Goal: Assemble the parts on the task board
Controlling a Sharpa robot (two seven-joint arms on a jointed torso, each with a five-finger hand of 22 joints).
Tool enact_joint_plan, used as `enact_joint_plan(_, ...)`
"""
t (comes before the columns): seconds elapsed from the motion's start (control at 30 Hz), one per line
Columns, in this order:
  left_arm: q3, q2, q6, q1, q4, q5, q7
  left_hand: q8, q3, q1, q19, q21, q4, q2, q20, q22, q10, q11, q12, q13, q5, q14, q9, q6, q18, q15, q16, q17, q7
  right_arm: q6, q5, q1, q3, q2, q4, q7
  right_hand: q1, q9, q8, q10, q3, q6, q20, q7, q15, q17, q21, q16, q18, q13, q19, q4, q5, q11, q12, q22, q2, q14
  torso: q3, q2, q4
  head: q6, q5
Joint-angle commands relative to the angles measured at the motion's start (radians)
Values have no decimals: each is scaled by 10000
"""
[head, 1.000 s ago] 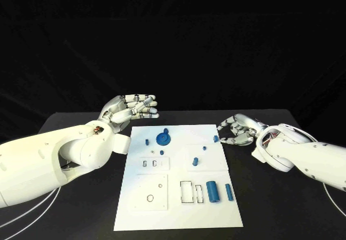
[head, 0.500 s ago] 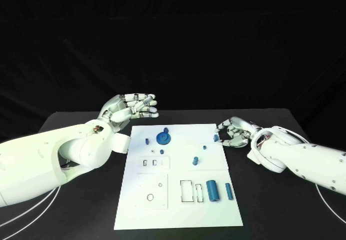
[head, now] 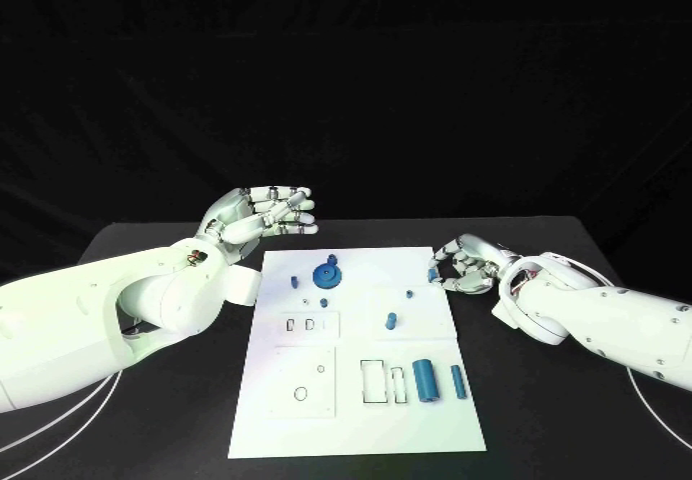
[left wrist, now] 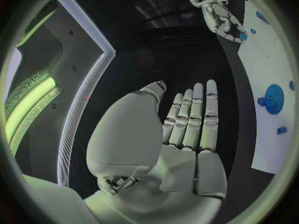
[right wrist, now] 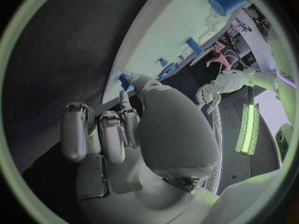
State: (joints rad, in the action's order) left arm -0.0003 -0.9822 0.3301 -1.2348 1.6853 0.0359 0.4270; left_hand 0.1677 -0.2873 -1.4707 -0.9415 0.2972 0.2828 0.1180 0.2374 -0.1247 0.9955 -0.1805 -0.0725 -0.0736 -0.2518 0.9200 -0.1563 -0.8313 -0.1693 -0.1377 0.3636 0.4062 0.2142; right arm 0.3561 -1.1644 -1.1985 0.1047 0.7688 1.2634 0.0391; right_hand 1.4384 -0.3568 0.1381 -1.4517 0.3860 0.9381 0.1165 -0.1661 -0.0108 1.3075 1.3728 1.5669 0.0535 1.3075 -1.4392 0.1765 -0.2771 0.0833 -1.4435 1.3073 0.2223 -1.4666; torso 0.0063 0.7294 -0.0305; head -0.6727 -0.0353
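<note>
Head view: the left hand (head: 263, 217) hangs raised beyond the task board's (head: 361, 400) far left corner, touching nothing, its fingers (head: 293, 208) held out straight and nothing in them. The right hand (head: 469, 264) sits low at the board's right edge, its fingers (head: 450, 282) curled in around a small blue part (head: 433, 275) at that edge; whether they actually grasp it I cannot tell. On the board, inward of the right fingers, lie a blue gear (head: 327, 273), a small blue peg (head: 391, 321), and nearer the robot a thick blue cylinder (head: 424, 378) with a thinner blue rod (head: 459, 382) just beside it. The board rests on the black bench (head: 159, 420).

Left wrist view: the left hand (left wrist: 187, 134) is released, fingers (left wrist: 198, 114) straight and side by side, thumb apart, palm bare. Off past the fingertips the board (left wrist: 274, 89) carries the gear (left wrist: 272, 98), and farther away the right hand (left wrist: 225, 21) reaches down at the board's edge.

Right wrist view: the right hand's (right wrist: 124, 134) fingers (right wrist: 102, 134) are bent over, and a blue part (right wrist: 126, 81) shows just past them at the board's (right wrist: 174, 25) edge; contact is hidden. Farther along the board stand the cylinder (right wrist: 227, 0) and a small blue piece (right wrist: 194, 46). The left hand (right wrist: 209, 93) hangs beyond, well apart.
</note>
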Motion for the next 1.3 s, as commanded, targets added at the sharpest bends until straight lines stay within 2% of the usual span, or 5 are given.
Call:
enact_joint_plan(0.03, 5, 1, -185, -2, 24, -18, 67, -42, -51, -47, 83, 66, -19, 44, 8, -17, 5, -38, 54, 15, 39, -60, -10, -49, -114, 4, 53, 10, 189, -207, -71, 11, 3, -20, -7, -26, -1, -12, 50, -78, 51, 89, 3, -14, -4, 2633, 31, 39, -12, 1274, -71, 7, -37, -12, -39, 1034, -101, -1042, 2, 1, -13, -6, -3)
enact_joint_plan(0.83, 5, -33, -207, -3, 42, -14, 34, -44, -66, -44, 94, 75, -18, 49, 11, -21, 2, -40, 55, 16, 40, -81, -12, -48, -113, 0, 59, 27, 195, -263, -64, 12, 3, -168, -132, -101, -38, -21, 82, -119, 113, 169, -15, 12, 18, 2633, 60, 39, -19, 1319, -93, 10, 20, -36, -82, 1065, -111, -1042, 13, 2, -5, -25, -24)
enact_joint_plan(1.13, 5, -36, -220, -3, 46, -13, 23, -47, -70, -36, 100, 80, -14, 54, 13, -23, 0, -43, 55, 17, 42, -91, -13, -47, -113, -2, 63, 36, 199, -136, -62, 12, 3, -240, -181, -105, -84, -194, 493, -242, 500, 791, -163, 272, 199, 2633, 139, 39, -40, 1434, -162, -92, 85, -253, -187, 1161, -416, -1042, 19, 0, -8, -36, -33)
enact_joint_plan(1.27, 5, -39, -222, -3, 46, -13, 21, -47, -70, -36, 100, 80, -14, 54, 13, -23, 0, -43, 55, 17, 42, -91, -13, -47, -113, -2, 63, 36, 199, 210, -68, 12, 3, -255, -185, -171, -116, -334, 768, -272, 688, 1017, -275, 423, 320, 2633, 165, 39, -49, 1455, -190, -185, 337, -389, -197, 1199, -566, -1042, 15, -4, -10, -38, -25)
enact_joint_plan(1.3, 5, -41, -222, -3, 47, -13, 21, -47, -70, -36, 100, 80, -14, 54, 13, -23, 0, -43, 55, 17, 42, -91, -13, -47, -113, -2, 63, 36, 199, 330, -73, 12, 3, -256, -183, -201, -112, -388, 865, -278, 773, 1064, -309, 464, 354, 2633, 194, 39, -58, 1462, -213, -234, 250, -428, -199, 1229, -617, -1042, 15, -4, -10, -38, -25)
